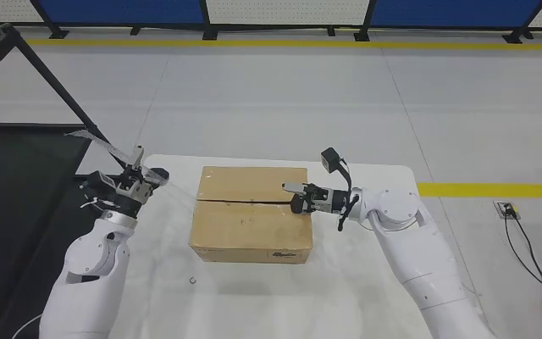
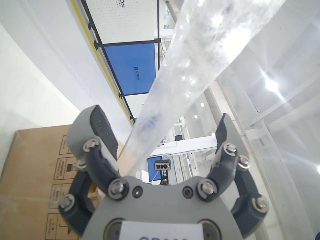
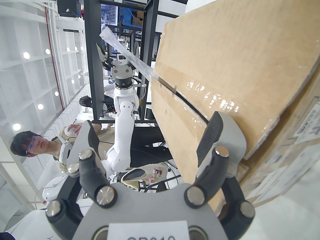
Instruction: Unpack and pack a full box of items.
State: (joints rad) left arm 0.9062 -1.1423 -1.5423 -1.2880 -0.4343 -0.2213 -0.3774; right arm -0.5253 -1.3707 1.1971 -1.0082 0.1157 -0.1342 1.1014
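Now locate box [image 1: 251, 212] at table [image 1: 254, 292] centre, seam lying along the line between both arms. Note tape strip [image 2: 200, 58] stretched from seam end through left gripper [image 2: 160, 112], jaws apart. Favour right gripper [image 3: 152, 121], jaws spread, against flap edge.

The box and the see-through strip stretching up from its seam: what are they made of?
The box looks like plain brown cardboard with a matte finish. The thick, rough cut edge of its flap in the right wrist view suggests it is corrugated. The strip seems to be clear plastic packing tape: the room shows through it, and it is glossy and crinkled, with bright glints.
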